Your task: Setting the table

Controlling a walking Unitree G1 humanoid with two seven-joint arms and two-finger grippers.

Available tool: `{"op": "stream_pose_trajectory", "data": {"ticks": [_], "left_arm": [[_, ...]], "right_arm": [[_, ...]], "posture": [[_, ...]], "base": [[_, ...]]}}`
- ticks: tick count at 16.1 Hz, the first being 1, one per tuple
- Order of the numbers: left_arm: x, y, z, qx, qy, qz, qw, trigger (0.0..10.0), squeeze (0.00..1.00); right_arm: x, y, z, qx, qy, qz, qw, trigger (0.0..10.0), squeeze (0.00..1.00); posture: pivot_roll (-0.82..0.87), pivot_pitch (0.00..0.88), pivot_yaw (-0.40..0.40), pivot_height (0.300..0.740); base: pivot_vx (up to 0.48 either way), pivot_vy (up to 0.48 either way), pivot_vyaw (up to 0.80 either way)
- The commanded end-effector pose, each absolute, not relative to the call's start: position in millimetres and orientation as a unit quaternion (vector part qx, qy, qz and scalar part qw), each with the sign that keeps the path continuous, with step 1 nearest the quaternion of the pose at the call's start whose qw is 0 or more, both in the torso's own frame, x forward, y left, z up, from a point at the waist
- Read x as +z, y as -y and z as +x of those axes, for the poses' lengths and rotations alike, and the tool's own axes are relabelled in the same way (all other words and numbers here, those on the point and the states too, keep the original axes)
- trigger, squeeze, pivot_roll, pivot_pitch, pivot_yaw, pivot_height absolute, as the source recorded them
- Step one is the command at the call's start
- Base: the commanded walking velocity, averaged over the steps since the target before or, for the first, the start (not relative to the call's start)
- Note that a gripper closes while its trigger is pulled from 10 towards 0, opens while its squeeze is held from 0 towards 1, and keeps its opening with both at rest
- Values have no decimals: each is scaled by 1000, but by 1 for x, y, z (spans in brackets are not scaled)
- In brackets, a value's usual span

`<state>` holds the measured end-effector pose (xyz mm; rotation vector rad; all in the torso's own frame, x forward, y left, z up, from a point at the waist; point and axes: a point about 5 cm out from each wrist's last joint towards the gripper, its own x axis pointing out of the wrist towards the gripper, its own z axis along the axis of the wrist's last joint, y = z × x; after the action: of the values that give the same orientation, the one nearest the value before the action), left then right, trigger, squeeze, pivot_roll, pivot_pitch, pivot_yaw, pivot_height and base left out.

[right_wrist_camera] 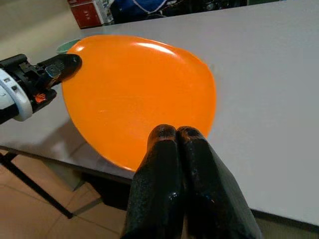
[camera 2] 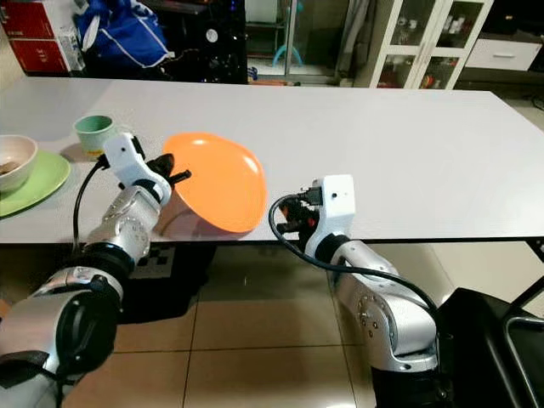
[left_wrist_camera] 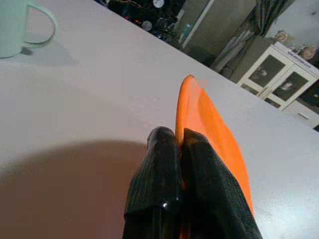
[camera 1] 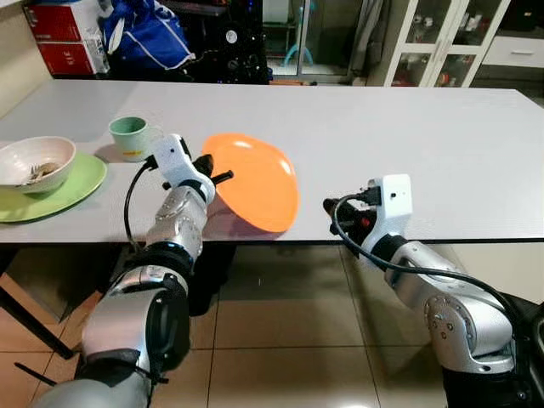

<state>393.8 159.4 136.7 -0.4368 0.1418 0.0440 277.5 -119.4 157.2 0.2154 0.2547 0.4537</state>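
Observation:
An orange plate (camera 1: 255, 183) is held tilted over the grey table (camera 1: 408, 144), close to its front edge, casting a shadow below. My left gripper (camera 1: 217, 174) is shut on the plate's left rim; in the left wrist view the orange plate's edge (left_wrist_camera: 209, 124) runs between the two black fingers (left_wrist_camera: 159, 169). At the table's front edge, just right of the plate, my right gripper (right_wrist_camera: 175, 130) is shut with nothing in it, pointing at the orange plate (right_wrist_camera: 134, 94).
A pale green mug (camera 1: 129, 136) stands left of the plate. Further left, a white bowl (camera 1: 34, 161) rests on a green plate (camera 1: 81, 183). Boxes, a blue bag and white cabinets stand beyond the table; tiled floor lies below.

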Motion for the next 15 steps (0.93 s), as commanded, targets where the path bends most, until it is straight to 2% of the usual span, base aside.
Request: {"op": "stream_pose_trajectory", "data": {"ticks": [1,3,5,6,7,13,15], "left_arm": [[130,-160,393,30,-94,-196,976,10000,0],[126,-162,391,37,-109,-184,976,10000,373],[124,-159,391,29,-118,-177,977,10000,267],[124,-158,391,24,-120,-181,976,10000,71],[124,-156,391,15,-122,-184,975,10000,0],[113,-157,387,-1,-146,-135,980,10000,0],[110,-159,385,-6,-151,-116,982,10000,0]], "right_arm": [[160,120,276,223,-130,109,960,10000,0],[159,120,275,220,-138,106,960,10000,0],[160,121,273,217,-139,96,961,10000,0],[160,122,272,215,-138,93,962,10000,0],[161,123,271,212,-136,91,964,10000,0],[169,128,250,218,-134,76,964,10000,0],[176,124,247,217,-120,98,964,10000,0]], "posture": [[-80,0,1,740],[-93,0,-2,740],[-108,0,2,740],[-116,0,3,740],[-125,0,5,740],[-170,0,-11,740],[-173,27,-13,740]], "base": [[0,0,0],[0,0,0],[0,0,0],[0,0,0],[0,0,0],[0,0,0],[0,0,0]]}}
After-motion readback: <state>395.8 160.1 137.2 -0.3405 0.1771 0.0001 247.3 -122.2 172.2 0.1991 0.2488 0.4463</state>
